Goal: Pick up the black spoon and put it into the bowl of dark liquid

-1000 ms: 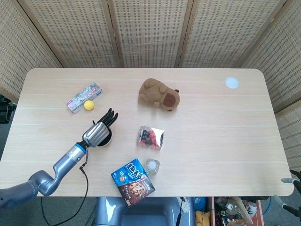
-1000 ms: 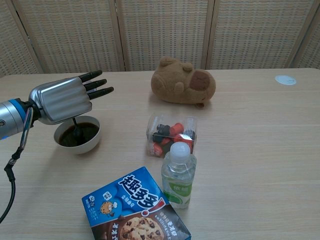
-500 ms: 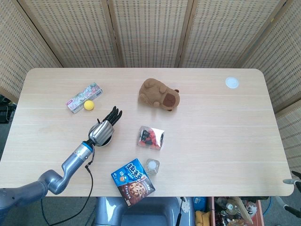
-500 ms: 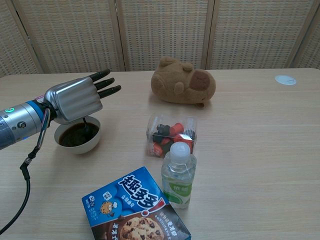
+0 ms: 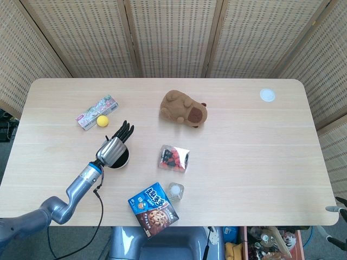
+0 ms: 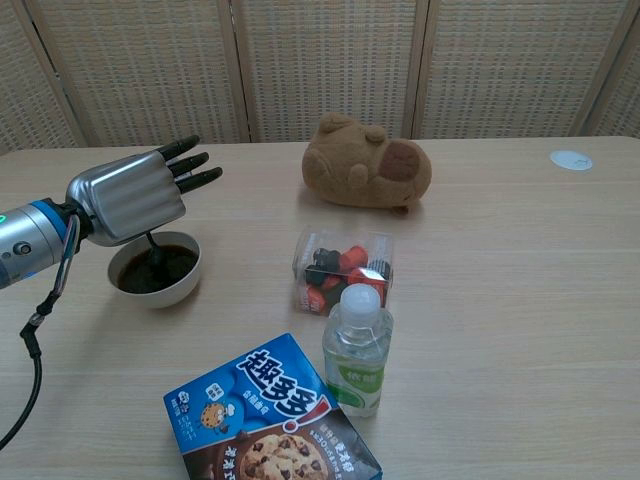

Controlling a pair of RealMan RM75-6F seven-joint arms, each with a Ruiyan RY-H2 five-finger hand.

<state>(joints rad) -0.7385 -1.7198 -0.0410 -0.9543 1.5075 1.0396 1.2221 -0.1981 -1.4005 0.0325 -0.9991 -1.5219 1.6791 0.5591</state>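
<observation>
Over the last half second the left hand [image 6: 125, 196] has drifted back toward the left edge of the chest view, after first swinging right over the bowl [image 6: 155, 268], while the spoon [image 6: 154, 251] beneath it has stayed with its lower end in the dark liquid. That suggests stirring is under way: the hand still holds the spoon in the bowl and swings it back and forth through the liquid. In the chest view the hand sits in the left middle of the frame, just above the bowl's far rim, its metal back toward the camera. Its black fingers [image 6: 190, 167] stretch out nearly straight toward the screen at the back, close together rather than splayed. A thin dark handle drops from under the palm into the liquid, so the spoon appears to be pinched beneath the hand, probably against the thumb, though the contact itself is hidden by the palm. In the head view the hand [image 5: 113, 149] covers most of the bowl [image 5: 120, 162], left of centre. The right hand shows only in the head view, low at the right edge. The plush animal [image 6: 368, 163] and the bottle [image 6: 357, 350] stand well away from the bowl.
</observation>
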